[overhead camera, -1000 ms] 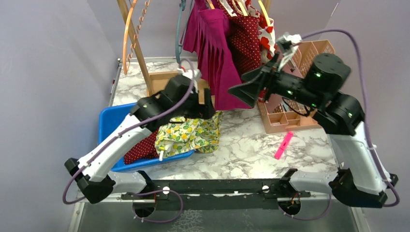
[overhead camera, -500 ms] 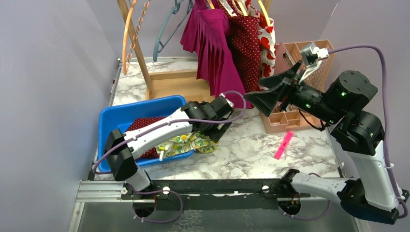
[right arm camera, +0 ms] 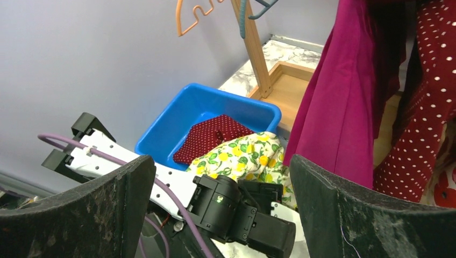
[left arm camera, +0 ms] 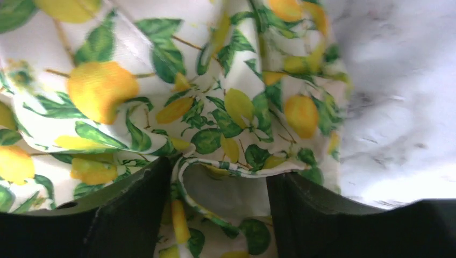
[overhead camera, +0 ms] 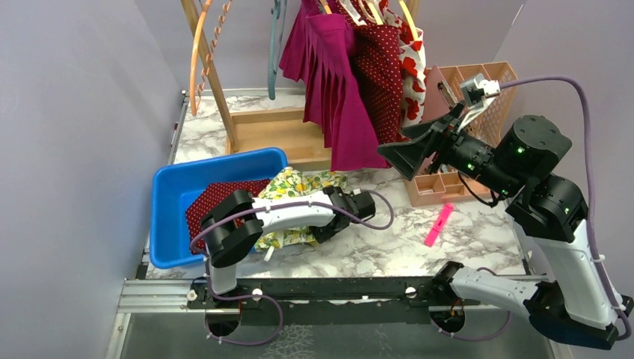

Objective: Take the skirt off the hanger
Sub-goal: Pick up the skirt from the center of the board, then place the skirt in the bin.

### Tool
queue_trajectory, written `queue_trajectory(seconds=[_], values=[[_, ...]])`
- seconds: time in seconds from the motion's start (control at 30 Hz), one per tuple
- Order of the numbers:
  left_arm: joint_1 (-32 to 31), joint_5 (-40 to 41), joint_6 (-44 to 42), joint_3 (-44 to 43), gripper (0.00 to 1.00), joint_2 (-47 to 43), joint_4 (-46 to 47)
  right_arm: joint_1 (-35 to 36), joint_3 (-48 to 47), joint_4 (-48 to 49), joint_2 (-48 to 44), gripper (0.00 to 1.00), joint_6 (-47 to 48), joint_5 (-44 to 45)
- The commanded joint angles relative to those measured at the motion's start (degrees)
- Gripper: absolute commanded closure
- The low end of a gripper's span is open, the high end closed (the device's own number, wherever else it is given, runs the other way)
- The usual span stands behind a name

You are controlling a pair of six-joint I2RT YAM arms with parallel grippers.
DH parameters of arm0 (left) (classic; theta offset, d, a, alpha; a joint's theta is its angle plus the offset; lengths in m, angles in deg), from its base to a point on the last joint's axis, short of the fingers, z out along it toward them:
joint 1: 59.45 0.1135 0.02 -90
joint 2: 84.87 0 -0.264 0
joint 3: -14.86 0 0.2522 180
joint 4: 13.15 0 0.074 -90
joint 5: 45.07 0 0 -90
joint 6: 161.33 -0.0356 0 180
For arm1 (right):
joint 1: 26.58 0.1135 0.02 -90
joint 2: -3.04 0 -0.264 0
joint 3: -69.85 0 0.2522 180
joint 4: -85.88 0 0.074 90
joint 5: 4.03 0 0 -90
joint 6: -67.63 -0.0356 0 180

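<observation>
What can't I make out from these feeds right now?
- Top external: the hanger hooks above the magenta skirt and the red dotted skirt, cut off by the top edge.
- Top external: the fingertips of the left gripper, hidden beneath its own wrist.
- Left wrist: whatever lies under the lemon-print skirt, because its folds fill the view.
- Top external: the rest of the dark red garment in the blue bin, under the lemon-print skirt.

Ref: 1 blue plastic bin (overhead camera: 168, 213). Inside it: 1 dark red dotted cloth (overhead camera: 213, 198). Over its right rim: 1 lemon-print fabric skirt (overhead camera: 295, 187). Behind it: 2 bare hangers, thin orange hanger (overhead camera: 193, 75) and teal hanger (overhead camera: 271, 67). Right of it: 1 flat pink stick (overhead camera: 439, 224).
</observation>
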Motion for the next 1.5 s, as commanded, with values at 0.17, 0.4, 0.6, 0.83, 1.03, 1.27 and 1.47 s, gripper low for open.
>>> queue_trajectory(seconds=[0.17, 0.4, 0.6, 0.83, 1.03, 1.27, 1.47], values=[[-0.08, 20.51, 4.68, -5.45, 1.0, -2.8, -5.37, -0.03, 2.0, 2.23, -4.19, 0.0, -2.38, 5.62], [-1.32, 25.3, 10.41, -22.41, 1.0, -6.03, -13.67, -0.03, 1.77, 2.98, -3.91, 0.0, -1.99, 5.7], [-1.19, 26.05, 19.32, -34.37, 1.0, -13.4, -22.1, -0.03, 1.42, 3.7, -2.8, 0.0, -1.19, 4.96], [3.04, 26.64, 25.81, -37.54, 1.0, -26.21, -18.99, -0.05, 0.45, 4.14, -0.58, 0.0, 0.08, 3.36], [16.23, 22.13, 18.7, -41.61, 1.0, -27.65, -12.36, -0.07, 0.45, 5.12, 1.37, 0.0, -0.86, 1.74], [26.62, 32.52, 19.44, -48.41, 1.0, -26.67, -17.8, -0.03, 0.24, 5.97, 2.72, 0.0, -1.85, 1.36], [29.77, 40.64, 15.33, -48.44, 1.0, -32.05, -12.88, -0.03, -0.19, 5.97, 3.62, 0.0, -2.22, 1.6]])
